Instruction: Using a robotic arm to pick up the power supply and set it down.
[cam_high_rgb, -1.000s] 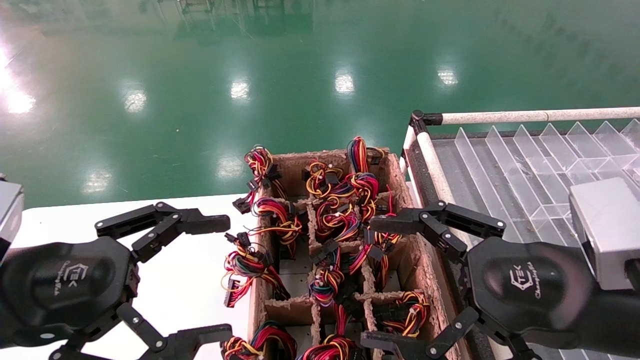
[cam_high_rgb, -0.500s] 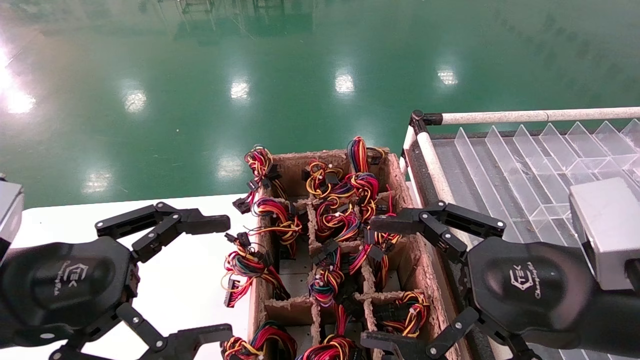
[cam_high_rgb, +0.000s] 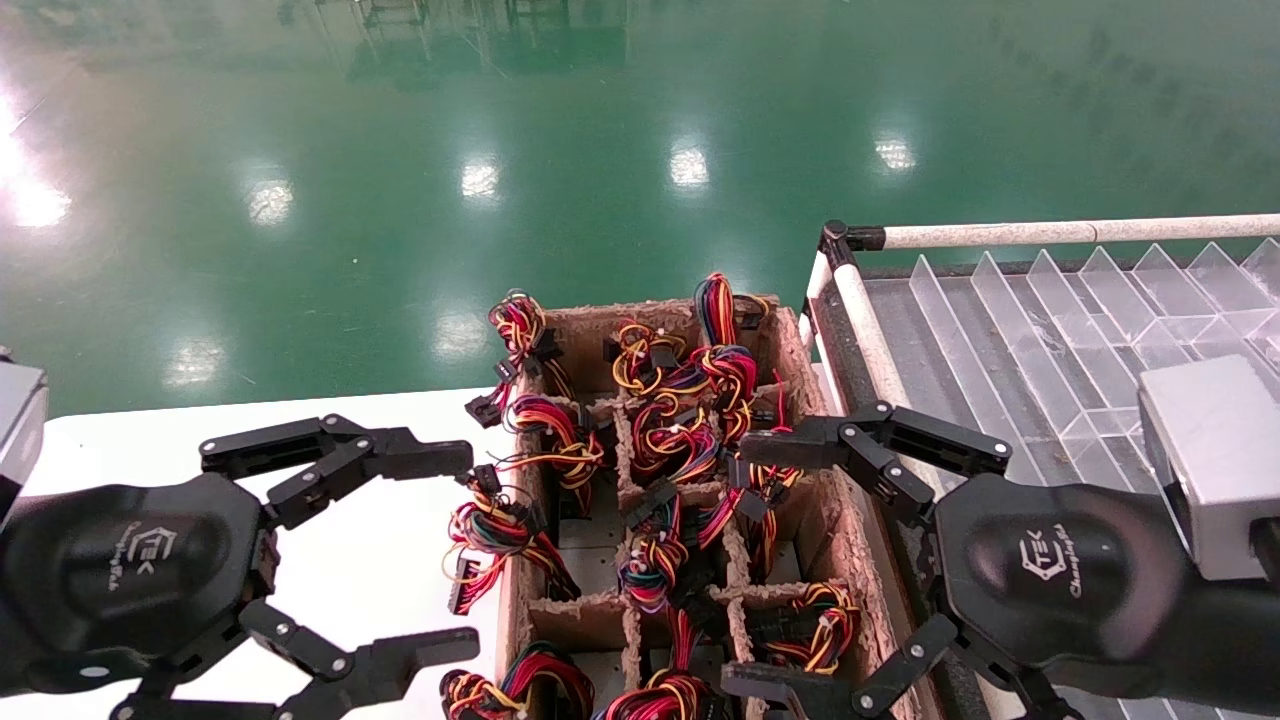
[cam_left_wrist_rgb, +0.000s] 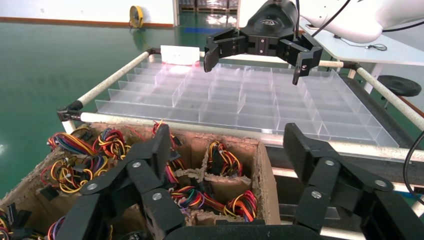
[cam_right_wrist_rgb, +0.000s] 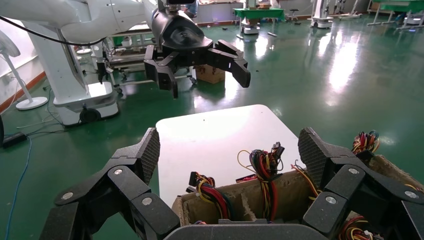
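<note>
The power supplies are sitting upright in the cells of a brown pulp-card carton (cam_high_rgb: 815, 520) in the middle of the head view, mostly showing only their red, yellow, orange and black wire bundles (cam_high_rgb: 680, 420); bare grey metal is showing in the cell beside the left wall (cam_high_rgb: 590, 535), though which unit is meant I cannot tell. One bundle (cam_high_rgb: 495, 535) is spilling over the carton's left wall onto the white table (cam_high_rgb: 390, 560). The left gripper (cam_high_rgb: 440, 550) is hovering over that table just beside the spilled bundle, its black linkage fingers (cam_high_rgb: 400, 460) spread wide and holding nothing. The right gripper (cam_high_rgb: 770, 565) is hanging over the carton's right-hand cells, its fingers (cam_high_rgb: 800, 447) likewise spread wide and empty, with the grey block (cam_high_rgb: 1215, 460) at its wrist. To the right of the carton, a clear plastic divider tray (cam_high_rgb: 1040, 330) is lying inside a white tube frame (cam_high_rgb: 1050, 233). A glossy green floor (cam_high_rgb: 500, 150) is stretching out beyond the table.
</note>
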